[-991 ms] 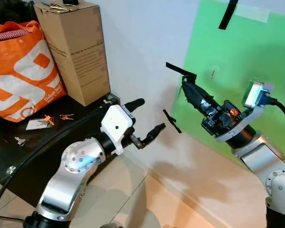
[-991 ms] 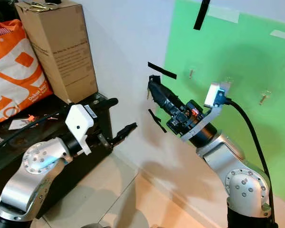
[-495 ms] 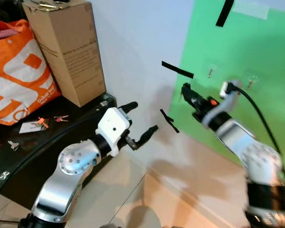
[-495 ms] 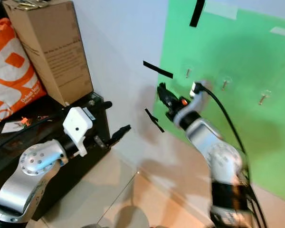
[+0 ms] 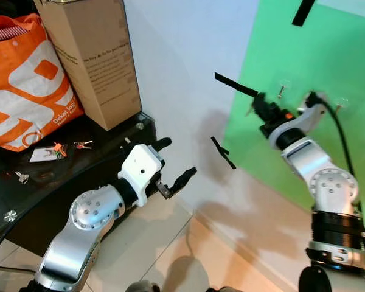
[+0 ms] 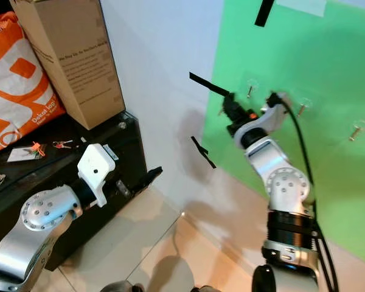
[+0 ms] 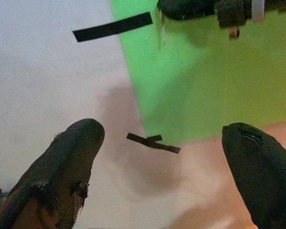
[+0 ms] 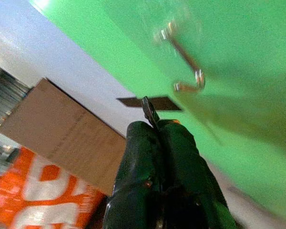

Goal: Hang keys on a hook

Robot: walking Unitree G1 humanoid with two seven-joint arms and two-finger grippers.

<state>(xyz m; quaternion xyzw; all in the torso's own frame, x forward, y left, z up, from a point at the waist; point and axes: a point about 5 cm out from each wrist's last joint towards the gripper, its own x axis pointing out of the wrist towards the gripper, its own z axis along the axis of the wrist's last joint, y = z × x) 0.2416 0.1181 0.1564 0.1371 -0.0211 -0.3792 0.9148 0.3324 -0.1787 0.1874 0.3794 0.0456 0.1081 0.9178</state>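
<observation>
1. On the green wall panel (image 5: 304,121), the right gripper (image 5: 260,103) is raised close to a small metal hook (image 8: 188,78), its two black fingers pressed together on a thin metal key (image 8: 149,110).
2. Key tip sticks out just below the hook — not yet on it.
3. Left gripper (image 5: 176,164) hovers low beside the black cabinet (image 5: 79,176), fingers spread — holding nothing.
4. More small keys with coloured tags (image 5: 64,148) lie on the cabinet, near an orange bag (image 5: 24,85) and a brown cardboard box (image 5: 94,61).

Right hand (image 6: 229,104) near hook (image 6: 249,90)
</observation>
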